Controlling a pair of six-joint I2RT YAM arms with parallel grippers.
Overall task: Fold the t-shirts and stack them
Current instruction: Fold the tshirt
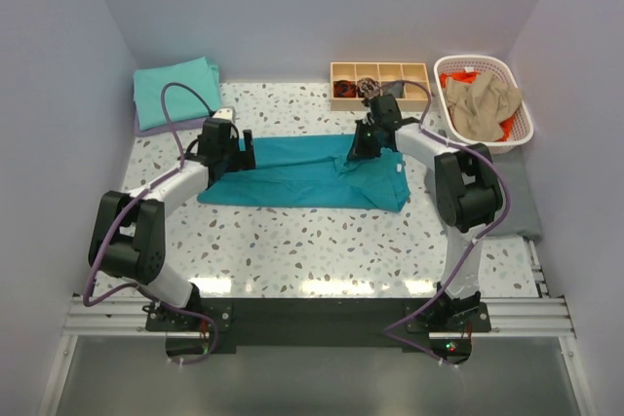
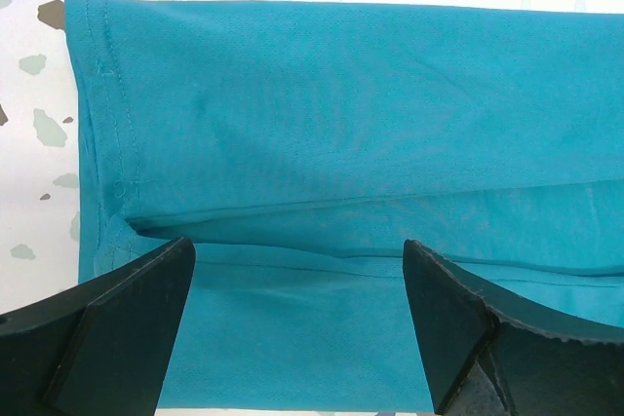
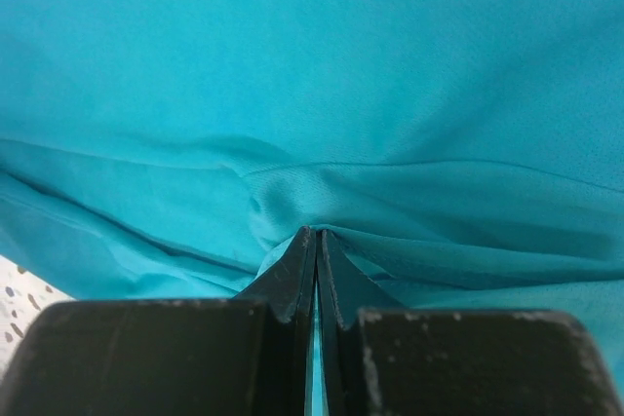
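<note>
**Desk** (image 1: 322, 250): speckled white top, walled on three sides.

**Deep teal t-shirt** (image 1: 302, 174): lies at the middle of the desk as a long band running left to right. Its stitched hem end (image 2: 97, 124) is at the left, and the fabric is rumpled towards the right end.

**Left fingers** (image 2: 146, 289): spread wide apart over the left end of the teal shirt, close to a lengthwise fold line. Nothing is between them. Whether the tips touch the cloth cannot be told.

**Right fingers** (image 3: 307, 260): pressed together on an inner fold of the teal shirt, right of its middle. A pinched ridge of the fabric is clamped at their tips, and creases spread out from that spot.

**Aqua-green t-shirt** (image 1: 175, 93): folded, at the far left corner, well apart from the teal one.

**White lattice basket** (image 1: 517, 133): at the far right corner. It holds a crumpled tan t-shirt (image 1: 483, 104) lying on an orange t-shirt (image 1: 466, 77).

**Wooden tray** (image 1: 390, 67): has compartments and sits at the far edge just left of the basket, with small dark items in its left cells.

**Grey cloth** (image 1: 522, 204): lies flat on the right side of the desk, partly under the right arm.
</note>
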